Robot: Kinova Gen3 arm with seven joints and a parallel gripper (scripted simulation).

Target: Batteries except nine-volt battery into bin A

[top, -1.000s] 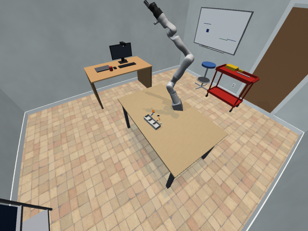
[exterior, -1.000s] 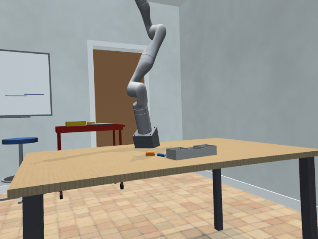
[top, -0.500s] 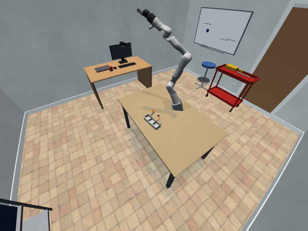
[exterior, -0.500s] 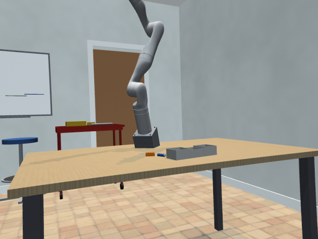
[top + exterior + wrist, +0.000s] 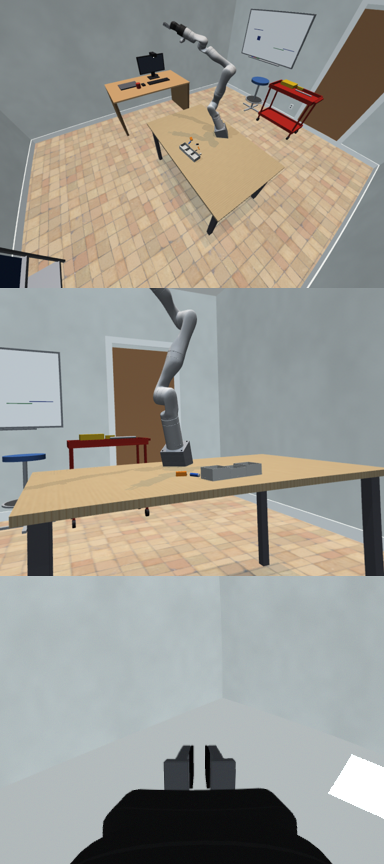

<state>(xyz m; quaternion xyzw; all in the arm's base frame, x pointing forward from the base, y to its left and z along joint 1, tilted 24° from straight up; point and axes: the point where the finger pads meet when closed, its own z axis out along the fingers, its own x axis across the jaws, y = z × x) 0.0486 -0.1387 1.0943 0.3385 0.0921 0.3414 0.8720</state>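
My hand is raised high, aimed at a bare wall corner, its fingers nearly pressed together and holding nothing. Far below on the counter, small batteries lie loose beside the row of grey bins, awaiting sorting.

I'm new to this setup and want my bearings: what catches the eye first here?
The grey arm rears high above the wooden table, its pincer nearly shut on nothing, aimed at the wall. Far below sit grey bins with an orange battery and a blue battery beside them.
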